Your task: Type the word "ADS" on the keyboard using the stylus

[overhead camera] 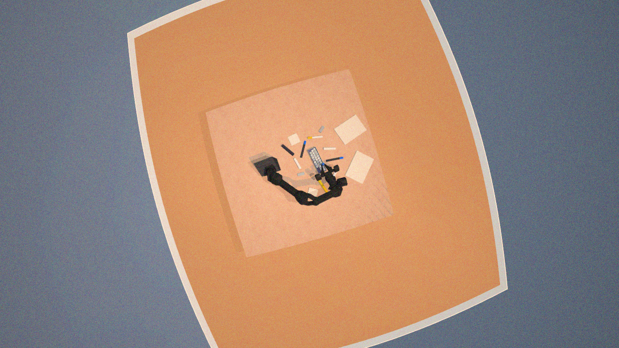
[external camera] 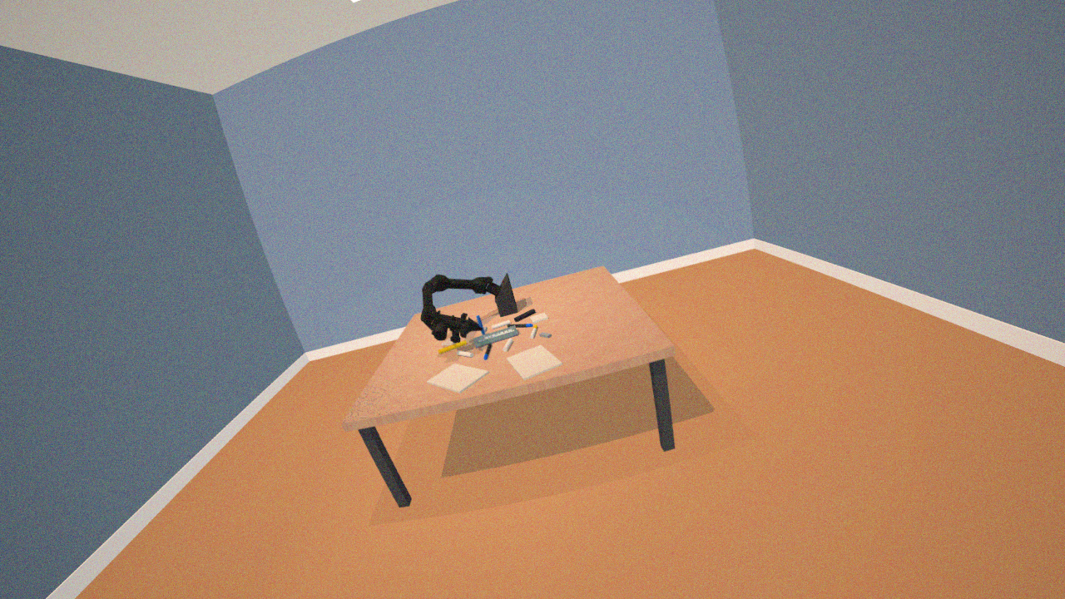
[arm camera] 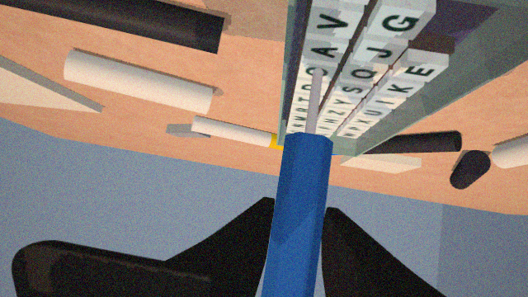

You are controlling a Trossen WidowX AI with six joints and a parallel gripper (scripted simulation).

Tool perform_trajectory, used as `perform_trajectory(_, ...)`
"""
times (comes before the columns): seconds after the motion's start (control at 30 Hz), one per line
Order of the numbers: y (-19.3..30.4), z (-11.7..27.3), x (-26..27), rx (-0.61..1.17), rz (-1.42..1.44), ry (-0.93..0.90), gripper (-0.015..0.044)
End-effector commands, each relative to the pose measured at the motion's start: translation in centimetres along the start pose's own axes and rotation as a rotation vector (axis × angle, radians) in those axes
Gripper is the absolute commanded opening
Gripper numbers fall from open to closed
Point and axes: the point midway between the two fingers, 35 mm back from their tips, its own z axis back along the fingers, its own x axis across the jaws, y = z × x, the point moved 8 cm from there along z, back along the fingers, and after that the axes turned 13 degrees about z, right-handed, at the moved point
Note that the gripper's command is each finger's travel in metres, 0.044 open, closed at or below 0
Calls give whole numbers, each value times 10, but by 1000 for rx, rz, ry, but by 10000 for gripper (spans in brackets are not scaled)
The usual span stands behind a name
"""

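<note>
My gripper (overhead camera: 323, 167) (external camera: 478, 326) (arm camera: 298, 214) is shut on the blue stylus (external camera: 479, 320) (arm camera: 303, 181). The stylus's thin grey tip (arm camera: 316, 96) points away from the fingers over the keyboard (overhead camera: 314, 156) (external camera: 495, 338) (arm camera: 352, 147). In the wrist view the end of the tip overlaps the O key (arm camera: 312, 70), just beyond the A key (arm camera: 326, 51). The D key (arm camera: 306, 87) is on the other side of O, in the same row, partly beside the tip. The S key (arm camera: 351, 89) is in the middle row. Whether the tip touches a key I cannot tell.
Two large pale pads (overhead camera: 350, 129) (overhead camera: 359, 166) lie beyond the keyboard. A yellow stick (overhead camera: 322, 186) (external camera: 453, 347) lies near its close end. A black pen with a blue end (overhead camera: 334, 159) and a white cylinder (arm camera: 138, 80) lie beside it. A black bar (overhead camera: 287, 149) lies nearer the base.
</note>
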Motion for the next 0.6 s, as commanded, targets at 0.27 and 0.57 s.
perform_trajectory(0.27,-3,-2,-1,-3,2,4,81)
perform_trajectory(0.57,-6,-3,-1,-3,2,4,81)
